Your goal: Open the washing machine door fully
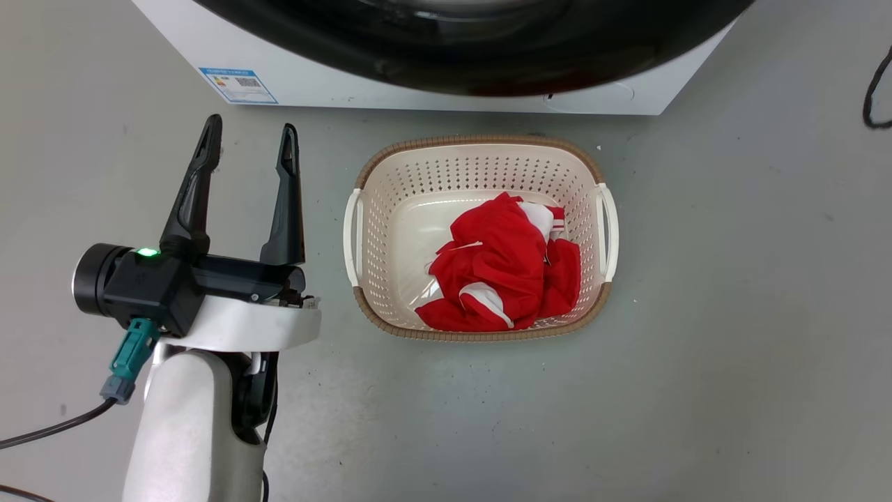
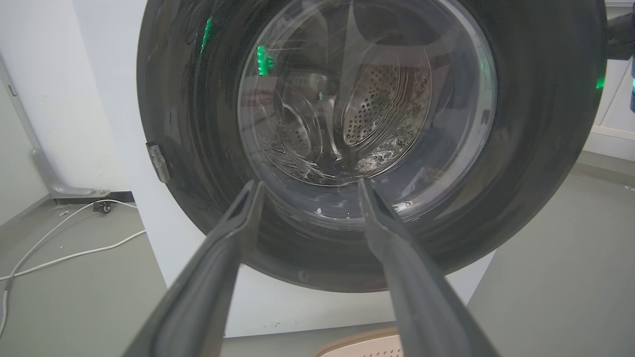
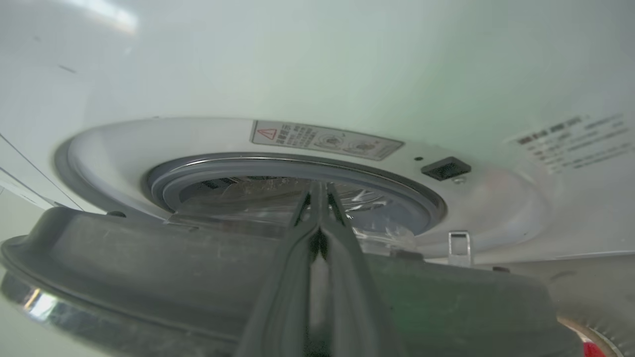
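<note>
The washing machine door (image 1: 474,63) is a big glossy black ring along the top of the head view. In the left wrist view the door (image 2: 536,148) faces me, and the steel drum shows through its clear glass bowl. My left gripper (image 1: 251,129) hangs open and empty above the floor, left of the basket, its fingers (image 2: 310,184) pointing at the door's lower part without touching it. In the right wrist view the door (image 3: 149,267) stands ajar, showing its grey inner rim. My right gripper (image 3: 317,188) is shut and reaches over that rim toward the gap at the machine's opening.
A cream laundry basket (image 1: 481,141) holding red and white clothes (image 1: 505,272) sits on the floor just before the machine. White cables (image 2: 59,248) lie left of the machine and a black cable (image 1: 874,90) at the far right. The grey rubber ring (image 3: 163,178) and the latch socket (image 3: 445,168) are exposed.
</note>
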Tool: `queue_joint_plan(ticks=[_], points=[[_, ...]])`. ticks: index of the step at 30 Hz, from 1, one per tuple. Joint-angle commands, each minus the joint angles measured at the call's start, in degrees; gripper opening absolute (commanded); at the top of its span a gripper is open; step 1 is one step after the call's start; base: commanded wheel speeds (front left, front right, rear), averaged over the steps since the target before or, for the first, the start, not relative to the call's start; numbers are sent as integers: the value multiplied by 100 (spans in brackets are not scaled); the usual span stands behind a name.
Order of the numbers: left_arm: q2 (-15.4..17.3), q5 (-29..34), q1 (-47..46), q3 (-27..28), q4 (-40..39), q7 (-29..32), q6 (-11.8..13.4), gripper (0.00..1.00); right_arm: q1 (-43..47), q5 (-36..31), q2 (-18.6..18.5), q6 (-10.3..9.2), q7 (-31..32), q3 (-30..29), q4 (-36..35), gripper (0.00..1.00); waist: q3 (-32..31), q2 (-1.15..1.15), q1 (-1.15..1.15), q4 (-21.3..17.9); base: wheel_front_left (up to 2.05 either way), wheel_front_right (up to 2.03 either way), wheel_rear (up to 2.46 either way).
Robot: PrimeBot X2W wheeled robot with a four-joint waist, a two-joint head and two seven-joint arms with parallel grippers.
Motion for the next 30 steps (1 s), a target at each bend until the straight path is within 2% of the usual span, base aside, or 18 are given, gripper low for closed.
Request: queue_joint_plan(ticks=[1,14,30], points=[[16,-13,-18,1,12,-11,1,100,217,16,116,0,131,25,-1,0,-45,0,0,-21,0,0,0],[-26,23,260,-87,224,-11,1,100,1241,161,185,0,1493,-2,-741,0,-676,0,0,-144,0,0,0],[-46,116,897,-105,455,-11,0,100,2912,580,630,0,2802,194,-1846,0,-1714,0,0,-88,0,0,0]])
